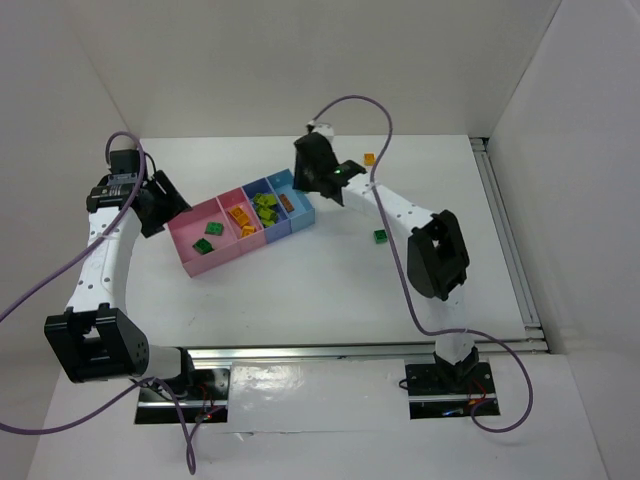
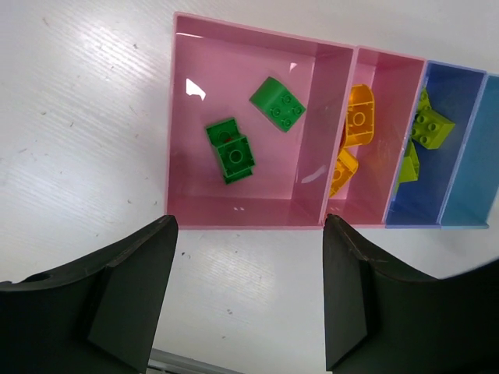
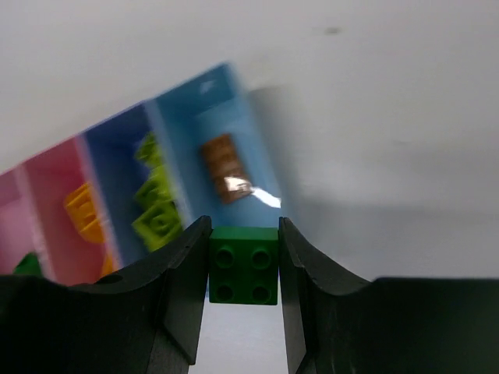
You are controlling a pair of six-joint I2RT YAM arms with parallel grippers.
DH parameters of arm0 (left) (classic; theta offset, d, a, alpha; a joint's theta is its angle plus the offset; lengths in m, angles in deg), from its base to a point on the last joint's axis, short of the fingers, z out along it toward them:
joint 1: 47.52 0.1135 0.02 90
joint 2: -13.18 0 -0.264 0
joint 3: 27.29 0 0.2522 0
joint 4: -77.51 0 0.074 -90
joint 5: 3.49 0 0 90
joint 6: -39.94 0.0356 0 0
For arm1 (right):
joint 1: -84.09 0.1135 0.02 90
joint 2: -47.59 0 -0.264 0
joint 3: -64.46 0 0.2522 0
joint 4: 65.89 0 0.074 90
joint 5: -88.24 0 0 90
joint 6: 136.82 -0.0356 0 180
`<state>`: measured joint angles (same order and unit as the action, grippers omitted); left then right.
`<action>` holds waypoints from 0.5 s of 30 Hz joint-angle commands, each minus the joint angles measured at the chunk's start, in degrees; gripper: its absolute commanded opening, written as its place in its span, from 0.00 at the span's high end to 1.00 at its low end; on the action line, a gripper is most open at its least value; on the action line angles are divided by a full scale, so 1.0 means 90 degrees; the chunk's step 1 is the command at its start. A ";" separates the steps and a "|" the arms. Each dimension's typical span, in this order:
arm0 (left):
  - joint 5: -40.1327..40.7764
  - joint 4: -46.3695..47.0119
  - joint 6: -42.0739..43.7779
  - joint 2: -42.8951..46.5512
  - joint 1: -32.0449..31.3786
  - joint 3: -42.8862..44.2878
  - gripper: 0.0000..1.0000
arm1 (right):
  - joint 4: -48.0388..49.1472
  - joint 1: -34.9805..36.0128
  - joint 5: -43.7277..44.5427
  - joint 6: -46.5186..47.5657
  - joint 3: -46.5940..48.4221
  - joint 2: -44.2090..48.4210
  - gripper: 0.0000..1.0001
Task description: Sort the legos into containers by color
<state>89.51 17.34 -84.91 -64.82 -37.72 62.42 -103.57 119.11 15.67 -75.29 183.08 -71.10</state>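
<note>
My right pincer (image 3: 244, 232) is clamped on a green brick (image 3: 243, 266), pinched by its sides right at the fingertips. It hangs above the bench (image 3: 374, 117), just beside the light-blue bin (image 3: 226, 109). My left pincer (image 2: 249, 234) is spread wide and empty, hovering off the near wall of the end pink bin (image 2: 234, 54).

The hold looks shallow to me, so a jolt could twist the brick free. Green belongs in the end pink bin, at the far end of the row from this arm, and letting go early would drop it among the wrong colours. A low pass that clips a rim could shove the whole joined row. The left arm sits close to that bin, so the two arms could meet there.

The end pink bin holds two green pieces (image 2: 231, 149). The second pink bin (image 2: 390, 86) has orange bricks (image 2: 360, 117), and the blue bin (image 2: 465, 117) has lime bricks (image 2: 431, 125). The light-blue bin has one brown brick (image 3: 224, 167), or perhaps dark orange, since that view is blurred. A loose green brick (image 1: 381, 236) and a loose orange brick (image 1: 369, 158) lie on the bench.
</note>
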 commanded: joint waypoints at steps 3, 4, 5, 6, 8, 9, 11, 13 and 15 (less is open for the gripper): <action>0.0738 -0.0448 -0.0327 -0.0054 -0.0015 0.0234 0.23 | 0.0489 0.0922 -0.0784 0.0340 0.1129 -0.0502 0.72; 0.0818 -0.0506 -0.0414 -0.0054 -0.0015 0.0302 0.22 | 0.0355 0.1126 -0.0900 0.0438 0.1403 -0.0658 0.72; 0.0818 -0.0507 -0.0415 -0.0054 -0.0015 0.0302 0.20 | 0.0208 0.1234 -0.1066 0.0439 0.1725 -0.1027 0.72; 0.0818 -0.0507 -0.0415 -0.0054 -0.0015 0.0360 0.20 | 0.0043 0.1332 -0.1135 0.0516 0.2076 -0.1224 0.72; 0.0760 -0.0507 -0.0415 -0.0054 -0.0015 0.0361 0.17 | -0.0184 0.1634 -0.1272 0.0711 0.2888 -0.1643 0.72; 0.0760 -0.0507 -0.0415 -0.0054 -0.0015 0.0429 0.17 | -0.0184 0.1723 -0.1273 0.0770 0.3112 -0.1733 0.72; 0.0760 -0.0507 -0.0473 -0.0113 -0.0015 0.0429 0.17 | 0.0079 0.1927 -0.1496 0.0849 0.3115 -0.1879 0.72; 0.0760 -0.0566 -0.0531 -0.0172 -0.0015 0.0429 0.17 | 0.0361 0.1996 -0.1720 0.0849 0.3211 -0.2084 0.72; 0.0691 -0.0566 -0.0532 -0.0172 -0.0015 0.0429 0.17 | 0.0489 0.2056 -0.1790 0.0849 0.3358 -0.2288 0.71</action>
<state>95.37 13.08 -88.16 -65.83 -37.72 64.12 -102.65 137.04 2.69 -69.24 209.31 -89.28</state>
